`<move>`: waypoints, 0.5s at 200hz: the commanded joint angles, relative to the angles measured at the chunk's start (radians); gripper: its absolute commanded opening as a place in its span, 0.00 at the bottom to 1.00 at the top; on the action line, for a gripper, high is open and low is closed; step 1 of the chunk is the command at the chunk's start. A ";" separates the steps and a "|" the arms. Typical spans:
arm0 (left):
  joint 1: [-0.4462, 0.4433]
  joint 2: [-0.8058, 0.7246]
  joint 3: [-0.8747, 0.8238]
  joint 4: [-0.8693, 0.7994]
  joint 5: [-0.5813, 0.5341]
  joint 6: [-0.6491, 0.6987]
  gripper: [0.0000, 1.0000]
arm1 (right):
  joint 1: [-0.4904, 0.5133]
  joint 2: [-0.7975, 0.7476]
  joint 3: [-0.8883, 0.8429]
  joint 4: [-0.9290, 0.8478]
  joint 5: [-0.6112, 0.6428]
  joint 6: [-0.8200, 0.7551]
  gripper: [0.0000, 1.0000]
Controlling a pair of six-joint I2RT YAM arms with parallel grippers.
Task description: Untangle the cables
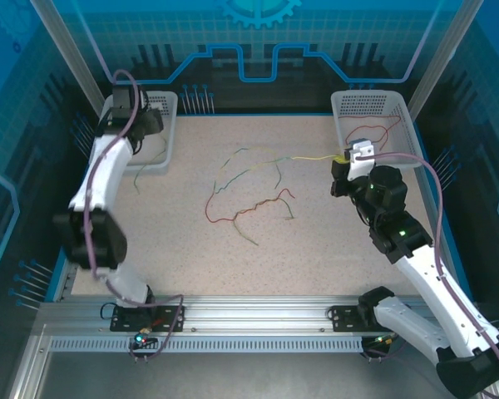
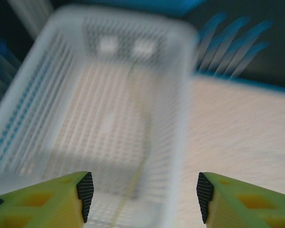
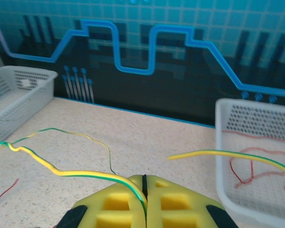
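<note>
The left gripper (image 2: pixel 145 194) hangs with its yellow fingers (image 2: pixel 47 202) spread wide, over the near end of a white perforated basket (image 2: pixel 180 118) that is blurred throughout. A thin, pale yellowish cable (image 2: pixel 137 175) runs down the basket floor from the far wall toward the near rim. The speckled table (image 2: pixel 237 142) lies to the right.

A pale, speckled surface (image 1: pixel 316 249) lies inside a booth of blue walls. The back wall (image 1: pixel 258 33) carries a teal grid, a bright blue circuit-like line and dark panels below it. The left side wall (image 1: pixel 17 166) is darker blue. A white perforated left basket (image 1: pixel 168 100) and right basket (image 1: pixel 370 104) stand at the far corners. Ribbed aluminium rails (image 1: pixel 249 320) edge the near side.
</note>
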 commanded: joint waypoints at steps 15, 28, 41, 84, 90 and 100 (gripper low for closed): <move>-0.152 -0.381 -0.407 0.465 0.419 -0.023 0.70 | 0.051 -0.059 0.012 0.155 -0.113 -0.123 0.00; -0.176 -0.445 -0.538 0.578 0.512 -0.129 0.74 | 0.049 -0.075 -0.008 0.191 -0.099 -0.129 0.00; -0.190 -0.456 -0.559 0.503 0.545 -0.198 0.78 | 0.049 -0.091 -0.053 0.214 -0.093 -0.131 0.00; -0.326 -0.513 -0.641 0.279 0.470 -0.026 0.91 | 0.046 -0.090 -0.125 0.223 -0.039 -0.107 0.00; -0.326 -0.542 -0.685 0.309 0.483 -0.030 0.92 | 0.044 -0.090 -0.136 0.229 -0.032 -0.102 0.00; -0.326 -0.590 -0.752 0.357 0.506 -0.041 0.95 | 0.039 -0.090 -0.154 0.240 -0.024 -0.096 0.00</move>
